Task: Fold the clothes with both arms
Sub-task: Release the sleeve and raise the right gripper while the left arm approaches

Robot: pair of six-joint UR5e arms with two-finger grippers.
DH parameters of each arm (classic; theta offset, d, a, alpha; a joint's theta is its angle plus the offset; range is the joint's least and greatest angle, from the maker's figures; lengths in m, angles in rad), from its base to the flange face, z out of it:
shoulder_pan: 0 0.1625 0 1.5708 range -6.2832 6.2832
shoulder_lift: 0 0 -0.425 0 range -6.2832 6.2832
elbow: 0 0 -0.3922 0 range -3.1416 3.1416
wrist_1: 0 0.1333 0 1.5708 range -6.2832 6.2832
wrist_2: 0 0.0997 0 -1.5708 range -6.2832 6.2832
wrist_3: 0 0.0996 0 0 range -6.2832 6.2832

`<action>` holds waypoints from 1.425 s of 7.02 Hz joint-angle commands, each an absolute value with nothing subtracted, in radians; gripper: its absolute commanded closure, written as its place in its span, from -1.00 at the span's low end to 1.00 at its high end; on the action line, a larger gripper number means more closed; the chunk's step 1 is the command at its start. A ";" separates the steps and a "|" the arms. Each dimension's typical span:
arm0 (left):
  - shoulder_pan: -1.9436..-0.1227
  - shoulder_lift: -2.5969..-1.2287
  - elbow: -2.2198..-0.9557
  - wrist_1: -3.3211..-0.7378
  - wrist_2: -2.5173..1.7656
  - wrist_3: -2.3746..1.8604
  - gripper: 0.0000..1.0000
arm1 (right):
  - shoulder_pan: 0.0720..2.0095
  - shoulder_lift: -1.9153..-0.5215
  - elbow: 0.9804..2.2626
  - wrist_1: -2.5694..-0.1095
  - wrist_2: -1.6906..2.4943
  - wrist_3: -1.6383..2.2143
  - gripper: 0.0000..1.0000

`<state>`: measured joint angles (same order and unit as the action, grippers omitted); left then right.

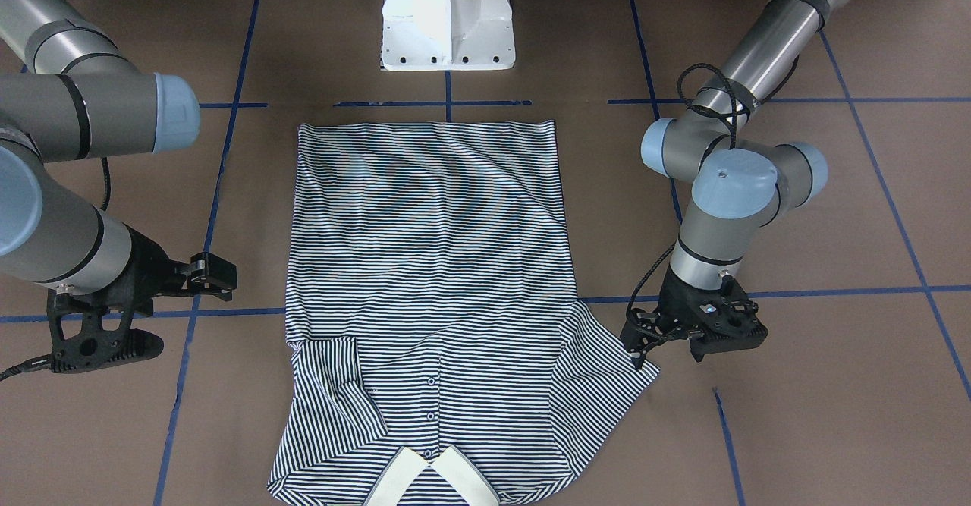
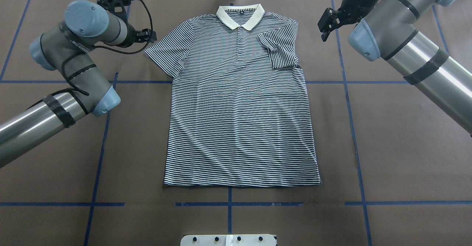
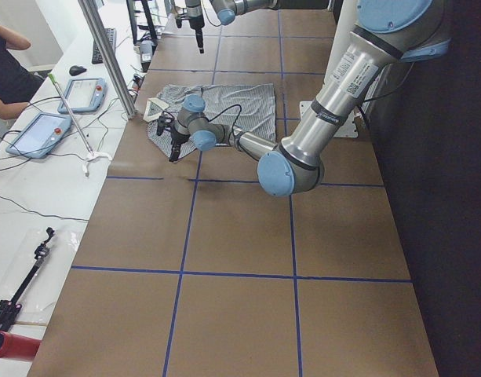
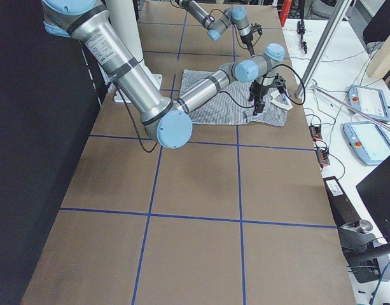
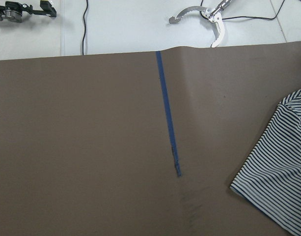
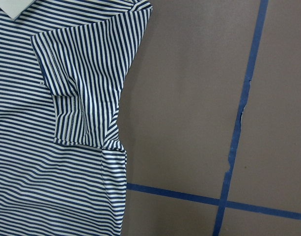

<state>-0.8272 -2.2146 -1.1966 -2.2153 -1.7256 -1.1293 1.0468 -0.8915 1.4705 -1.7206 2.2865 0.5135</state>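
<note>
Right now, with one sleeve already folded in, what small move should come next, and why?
Probably lower the left gripper onto the outer edge of the left sleeve and pinch it. The gripper sits just beside that sleeve, which lies spread flat, while the right sleeve is already folded onto the polo shirt.

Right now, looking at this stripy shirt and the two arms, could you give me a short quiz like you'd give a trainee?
1. True or false: both sleeves of the striped polo shirt are folded onto its body.
2. The white collar lies: A) nearest the robot's base; B) at the end farthest from it; C) tucked under the shirt.
3. Which hand is beside the flat sleeve?
Key: 1 false, only the other sleeve is folded in; 2 B; 3 the left hand.
</note>
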 commanded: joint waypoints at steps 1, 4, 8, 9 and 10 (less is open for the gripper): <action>-0.801 -2.258 -1.096 -2.270 -1.715 -1.163 -1.00 | 1.042 -0.926 1.488 -1.631 2.241 0.558 -1.00; -0.793 -2.258 -1.071 -2.290 -1.686 -1.160 -0.88 | 1.039 -0.924 1.489 -1.624 2.244 0.587 -1.00; -0.792 -2.266 -1.075 -2.284 -1.686 -1.146 0.66 | 1.037 -0.925 1.488 -1.624 2.246 0.595 -1.00; -0.792 -2.267 -1.077 -2.281 -1.686 -1.140 1.00 | 1.037 -0.927 1.488 -1.624 2.244 0.597 -1.00; -0.793 -2.276 -1.078 -2.276 -1.689 -1.141 1.00 | 1.037 -0.930 1.486 -1.624 2.244 0.597 -1.00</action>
